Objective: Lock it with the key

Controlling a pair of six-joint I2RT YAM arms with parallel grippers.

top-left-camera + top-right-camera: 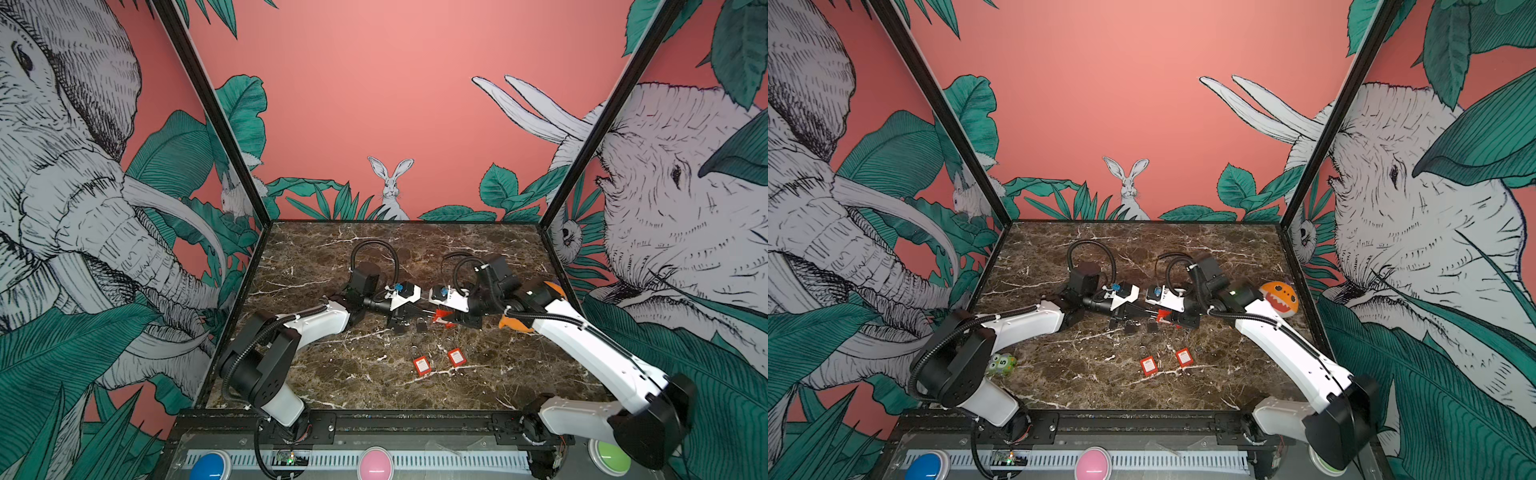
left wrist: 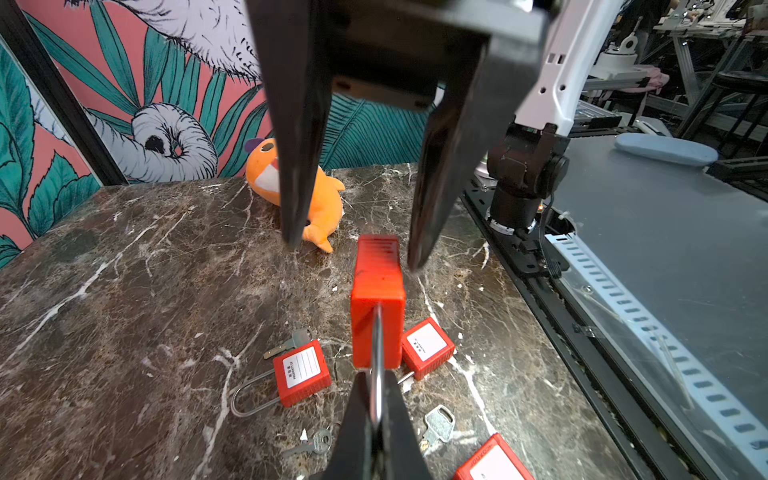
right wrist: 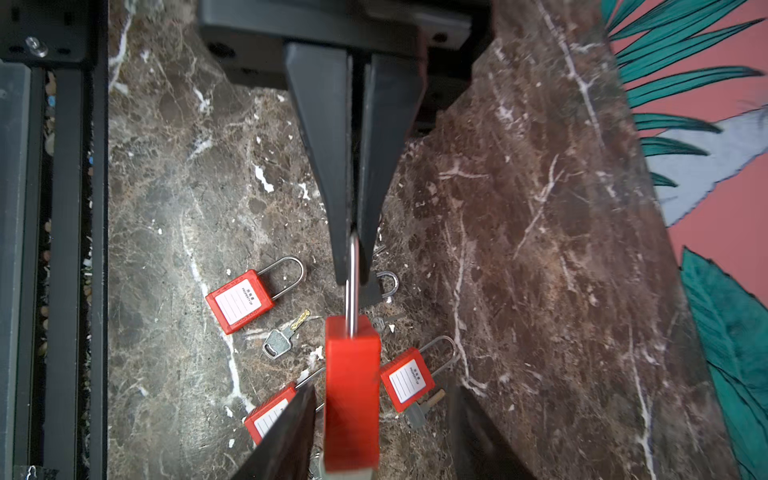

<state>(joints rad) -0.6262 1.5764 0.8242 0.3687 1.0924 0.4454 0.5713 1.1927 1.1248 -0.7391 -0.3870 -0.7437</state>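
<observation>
Nearest, loose keys (image 2: 438,426) lie on the tabletop (image 2: 124,270) among spare padlocks (image 2: 302,372) (one must be fetched, I judge). Above them the left pincer (image 2: 376,386) is clenched on the shackle (image 2: 376,332) of the red padlock (image 2: 377,291), held in mid-air. Beyond, the right pincer (image 2: 355,254) stands released astride its body: back it straight off, then grip a key by its bow.

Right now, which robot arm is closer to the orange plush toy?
Right. The right arm runs just beside the orange plush toy, partly covering it in a top view; the left arm comes in from the far side, reaching only the middle.
</observation>
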